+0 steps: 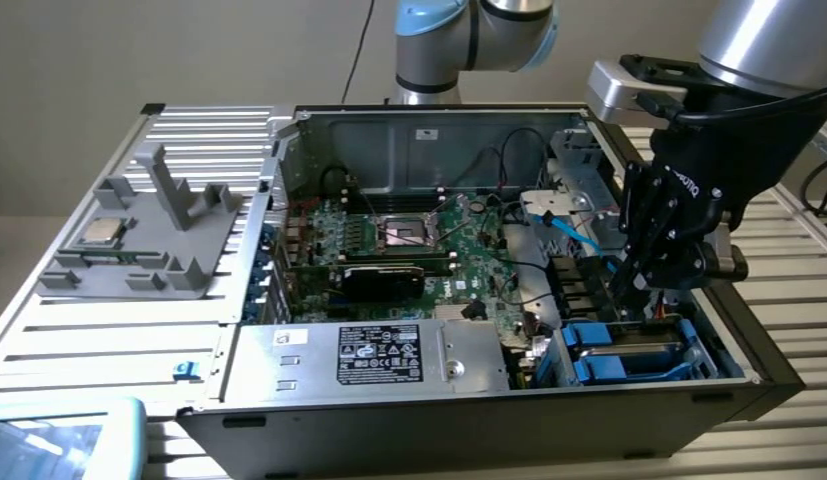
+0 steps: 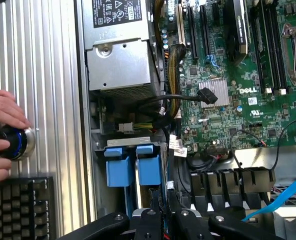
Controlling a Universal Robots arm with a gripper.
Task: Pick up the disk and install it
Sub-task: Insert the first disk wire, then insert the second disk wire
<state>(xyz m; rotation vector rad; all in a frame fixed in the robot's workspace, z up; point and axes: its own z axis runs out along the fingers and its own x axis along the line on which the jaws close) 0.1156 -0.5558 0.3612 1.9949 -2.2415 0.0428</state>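
Observation:
The disk [image 1: 636, 347], silver-grey in a bright blue carrier, sits in the drive bay at the front corner of the open computer case [image 1: 427, 420], at the exterior view's right. My gripper [image 1: 632, 303] reaches down from above onto the disk's rear end. In the wrist view the disk's blue end tabs [image 2: 149, 169] lie straight ahead of the gripper [image 2: 163, 222]. The black fingers [image 2: 149, 220] are drawn close together over the near end of the disk. The contact itself is partly hidden by the fingers.
A big silver power supply [image 1: 386, 355] lies beside the bay, and the motherboard [image 1: 413, 240] with loose cables and a blue cable [image 1: 571, 235] lies behind it. A grey fixture with a chip [image 1: 104, 232] stands at the exterior view's left. A person's hand [image 2: 2, 117] rests on a knob [image 2: 12, 141] beside a keyboard [image 2: 17, 205].

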